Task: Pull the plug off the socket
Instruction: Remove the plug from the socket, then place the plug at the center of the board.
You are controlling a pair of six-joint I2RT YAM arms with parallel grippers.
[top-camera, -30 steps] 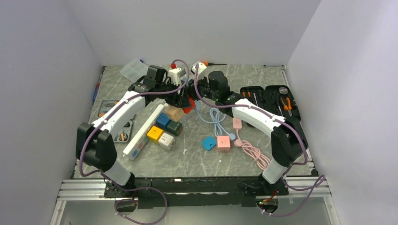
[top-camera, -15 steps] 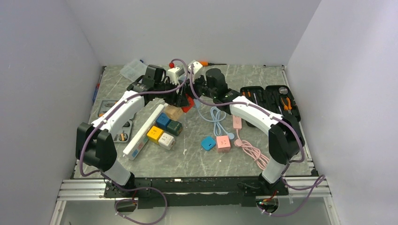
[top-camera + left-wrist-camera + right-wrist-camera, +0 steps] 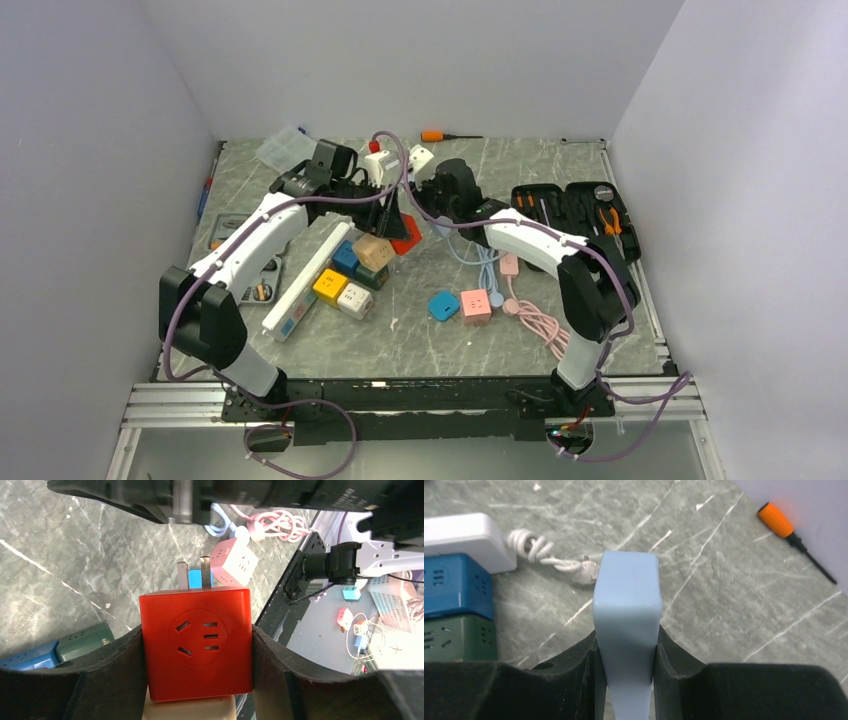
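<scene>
Left fingers (image 3: 115, 675) squeeze the red socket cube (image 3: 196, 642), smooth shiny plastic with square edges. Its holes are empty and two metal pins (image 3: 205, 572) stick up. Something cream (image 3: 190, 709) sits under it. Right fingers (image 3: 684, 680) pinch the pale blue socket (image 3: 626, 615), smooth and rounded. From above, we see the red socket cube and a tan cube (image 3: 372, 250) have moved nearer us over the grey stone-look bench (image 3: 400, 335). We think the plug is out now.

Marble table (image 3: 420, 330): pink cube socket (image 3: 476, 303), tool case (image 3: 572, 206), screwdriver (image 3: 434, 135).
</scene>
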